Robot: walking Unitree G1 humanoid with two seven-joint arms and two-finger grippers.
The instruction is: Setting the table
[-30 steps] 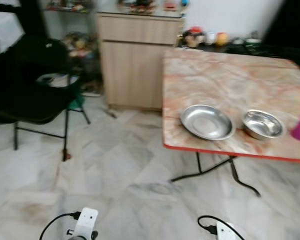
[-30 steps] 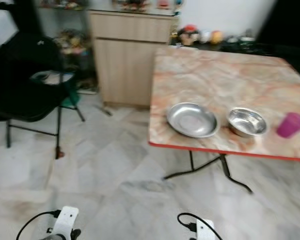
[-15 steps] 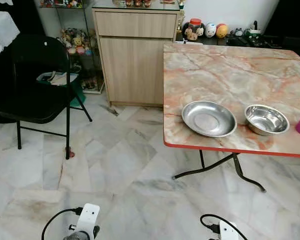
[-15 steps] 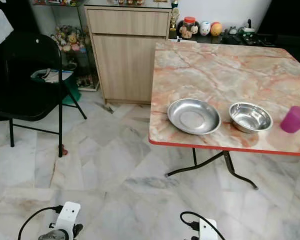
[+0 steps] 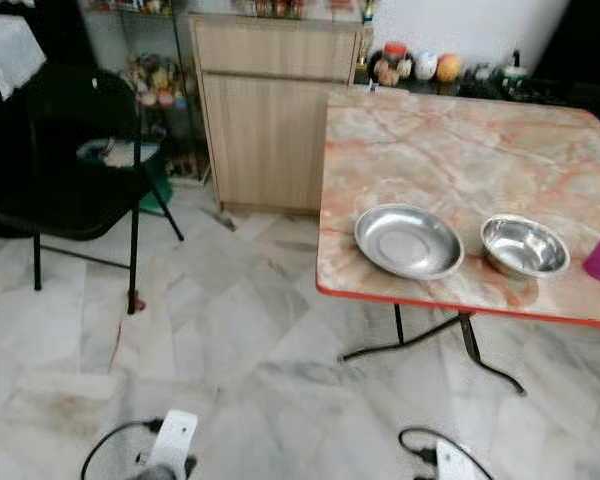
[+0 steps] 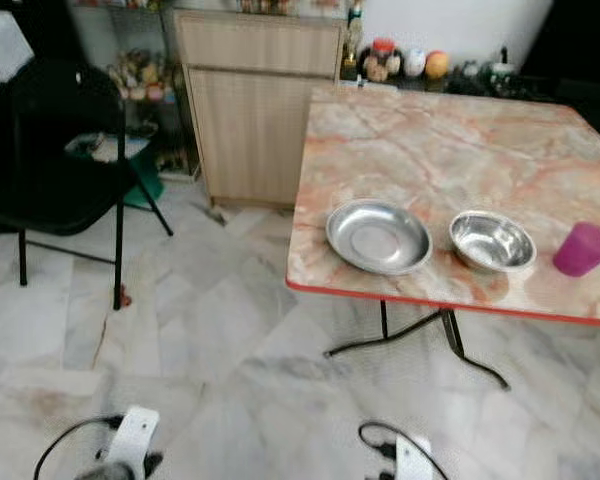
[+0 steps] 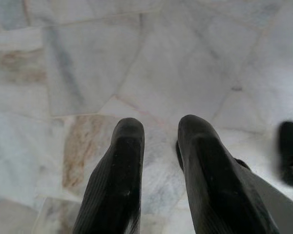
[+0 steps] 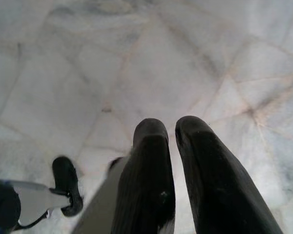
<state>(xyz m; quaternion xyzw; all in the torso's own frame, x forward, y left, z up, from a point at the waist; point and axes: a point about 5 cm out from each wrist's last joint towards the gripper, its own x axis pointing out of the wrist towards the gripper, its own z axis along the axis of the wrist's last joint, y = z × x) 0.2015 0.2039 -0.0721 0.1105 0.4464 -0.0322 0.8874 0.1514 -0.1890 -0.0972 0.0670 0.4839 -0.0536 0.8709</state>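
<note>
A: Where are the table things right now?

B: On the marble-patterned counter [image 6: 430,140] at the right of the head views. A shallow steel plate [image 6: 378,236] sits near its front red edge, a steel bowl [image 6: 493,241] just beside it toward the right of the frame, and a pink cup [image 6: 583,249] further right, apart from the bowl.

A: Why lined up along that edge?

B: My guess is they were left within easy reach from the front. Nothing looks arranged as a place setting yet, so the task seems barely begun.

A: And the hands?

B: Both hang low, pointing at the marble floor [image 5: 230,330]. The left hand [image 7: 158,146] has its two black fingers apart by a narrow gap with nothing between them. The right hand [image 8: 170,139] has its fingers nearly together, also empty. I judge they're idle because the robot stands well apart from the counter.

A: Do the views differ?

B: The right eye view takes in the whole cup; in the left eye view it is cut by the right edge of the frame. The head views also give the black folding chair [image 5: 75,170] at the upper left and the wooden cabinet [image 5: 275,120] at top centre. The wrist views give the finger gaps, plus floor tiles.
</note>
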